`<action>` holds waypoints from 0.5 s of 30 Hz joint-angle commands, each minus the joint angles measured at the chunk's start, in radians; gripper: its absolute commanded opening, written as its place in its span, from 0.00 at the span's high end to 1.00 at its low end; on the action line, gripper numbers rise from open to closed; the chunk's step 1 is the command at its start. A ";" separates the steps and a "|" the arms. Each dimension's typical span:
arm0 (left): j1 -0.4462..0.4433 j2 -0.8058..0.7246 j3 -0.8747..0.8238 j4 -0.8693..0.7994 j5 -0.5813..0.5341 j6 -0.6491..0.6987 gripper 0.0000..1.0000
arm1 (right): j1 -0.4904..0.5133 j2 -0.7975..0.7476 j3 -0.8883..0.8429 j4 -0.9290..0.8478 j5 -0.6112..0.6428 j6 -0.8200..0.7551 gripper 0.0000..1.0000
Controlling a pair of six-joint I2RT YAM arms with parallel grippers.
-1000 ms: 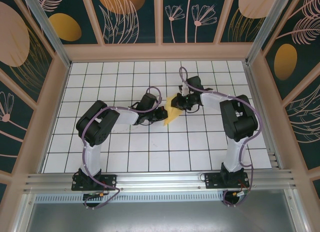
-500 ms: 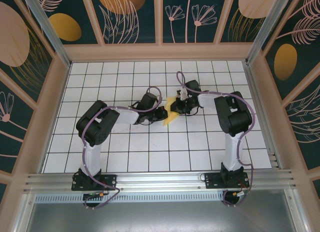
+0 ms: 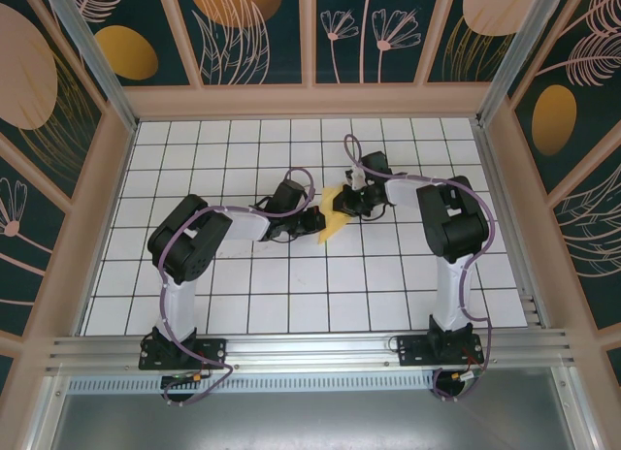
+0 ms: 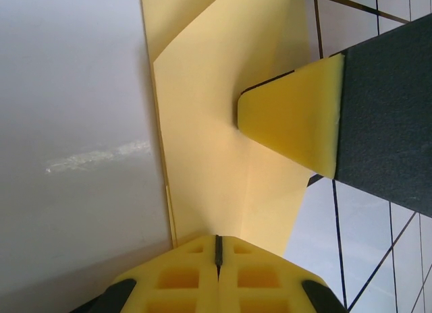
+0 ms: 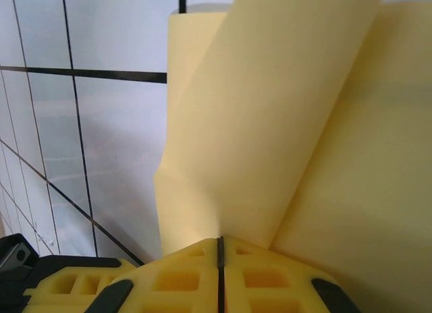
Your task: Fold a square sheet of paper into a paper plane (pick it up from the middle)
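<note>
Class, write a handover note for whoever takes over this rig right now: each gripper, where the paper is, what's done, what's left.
Left gripper: shut on the thin pale yellow paper sheet.
Right gripper: shut on the same sheet from the other side.
Sheet: between both grippers, midway across the white gridded table.
Done: sheet gripped, several folds visible.
Left: remaining folds; no pointed plane yet.

The right end effector [image 5: 219,245] moved down, bringing its pinched edge of the paper [image 3: 331,227] nearer the table.
</note>
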 commanded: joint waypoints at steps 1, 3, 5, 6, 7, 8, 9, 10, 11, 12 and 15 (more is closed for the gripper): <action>0.006 0.038 -0.018 -0.154 -0.047 0.033 1.00 | 0.011 -0.041 -0.036 0.057 -0.043 -0.049 0.90; 0.006 0.040 -0.016 -0.158 -0.048 0.034 1.00 | 0.020 -0.031 -0.035 0.046 -0.070 -0.072 0.90; 0.006 0.040 -0.012 -0.169 -0.054 0.035 1.00 | 0.029 -0.007 -0.015 0.027 -0.077 -0.088 0.90; 0.005 0.039 -0.012 -0.171 -0.054 0.036 1.00 | 0.028 0.004 -0.006 0.018 -0.070 -0.090 0.90; 0.005 0.037 -0.012 -0.174 -0.056 0.036 1.00 | 0.023 0.017 0.003 0.012 -0.059 -0.087 0.90; 0.005 0.037 -0.012 -0.179 -0.058 0.039 1.00 | 0.016 0.026 0.011 0.010 -0.052 -0.083 0.90; 0.005 0.036 -0.013 -0.182 -0.059 0.040 1.00 | 0.009 0.032 0.017 0.012 -0.046 -0.076 0.90; 0.005 0.035 -0.015 -0.185 -0.060 0.042 1.00 | -0.002 0.037 0.023 0.013 -0.032 -0.068 0.90; 0.005 0.034 -0.018 -0.188 -0.061 0.042 1.00 | -0.014 0.044 0.030 0.015 -0.026 -0.063 0.90; 0.006 0.032 -0.020 -0.188 -0.061 0.042 1.00 | -0.025 0.046 0.036 0.021 -0.020 -0.055 0.91; 0.006 0.031 -0.025 -0.189 -0.058 0.044 1.00 | -0.050 0.063 0.066 0.025 0.009 -0.043 0.91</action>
